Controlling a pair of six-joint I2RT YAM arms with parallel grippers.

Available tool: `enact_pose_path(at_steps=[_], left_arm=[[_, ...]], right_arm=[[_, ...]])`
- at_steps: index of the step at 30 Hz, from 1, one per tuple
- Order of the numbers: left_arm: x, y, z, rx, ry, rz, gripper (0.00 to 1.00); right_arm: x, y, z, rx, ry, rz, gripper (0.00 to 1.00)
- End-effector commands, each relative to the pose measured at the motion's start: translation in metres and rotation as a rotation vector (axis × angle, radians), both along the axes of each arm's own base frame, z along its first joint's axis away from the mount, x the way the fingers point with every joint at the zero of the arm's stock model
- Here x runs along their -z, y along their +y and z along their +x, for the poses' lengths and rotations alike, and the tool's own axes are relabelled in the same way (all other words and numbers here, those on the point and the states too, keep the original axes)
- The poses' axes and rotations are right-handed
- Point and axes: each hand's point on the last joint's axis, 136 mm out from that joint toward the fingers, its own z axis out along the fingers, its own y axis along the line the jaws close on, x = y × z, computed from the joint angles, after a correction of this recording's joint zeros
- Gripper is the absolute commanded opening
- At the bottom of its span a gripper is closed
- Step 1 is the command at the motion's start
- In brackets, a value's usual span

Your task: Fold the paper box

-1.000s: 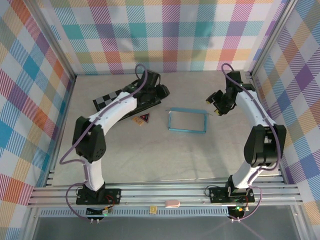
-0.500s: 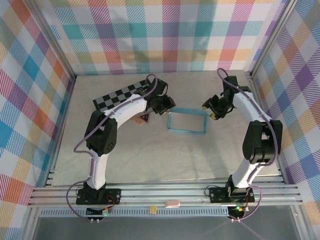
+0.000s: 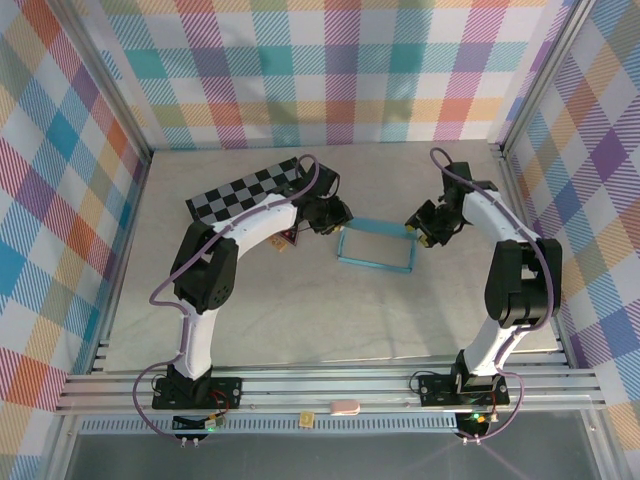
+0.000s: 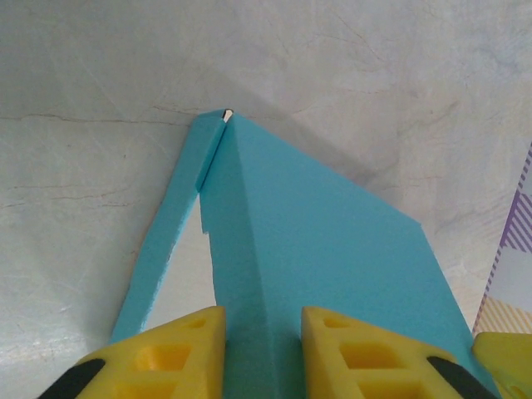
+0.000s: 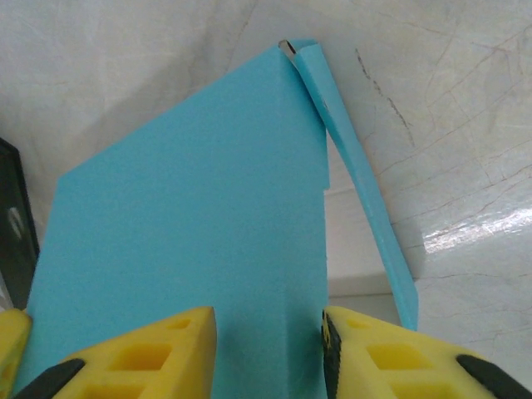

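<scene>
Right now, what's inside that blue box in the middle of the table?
Nothing: the box is open and empty. From above, its far corners are covered by the left gripper and right gripper, so those spots are hidden.

Bright, even light fell from above, and the arms threw only faint, soft shadows on the pale table (image 3: 300,300). In the right wrist view a white glare streak lay on the table at right. The paper box (image 4: 332,249) cast a dim shadow past its far edge. Its nearest part looked slightly soft, perhaps unfocused.
</scene>
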Motion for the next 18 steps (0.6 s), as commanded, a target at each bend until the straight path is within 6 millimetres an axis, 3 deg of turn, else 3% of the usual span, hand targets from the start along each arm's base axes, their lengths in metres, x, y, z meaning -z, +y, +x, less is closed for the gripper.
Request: enact_pose_path(at_steps=[1, 11, 18], left_arm=[[-0.006, -0.011, -0.017, 0.029, 0.003, -0.026, 0.24], [0.007, -0.015, -0.028, 0.040, 0.013, -0.010, 0.12], [0.018, -0.012, -0.036, 0.054, 0.024, 0.018, 0.11]], right_arm=[[0.005, 0.014, -0.005, -0.032, 0.004, 0.028, 0.35], [0.016, 0.013, -0.010, -0.051, 0.007, 0.000, 0.27], [0.023, 0.013, -0.013, -0.055, 0.012, -0.006, 0.24]])
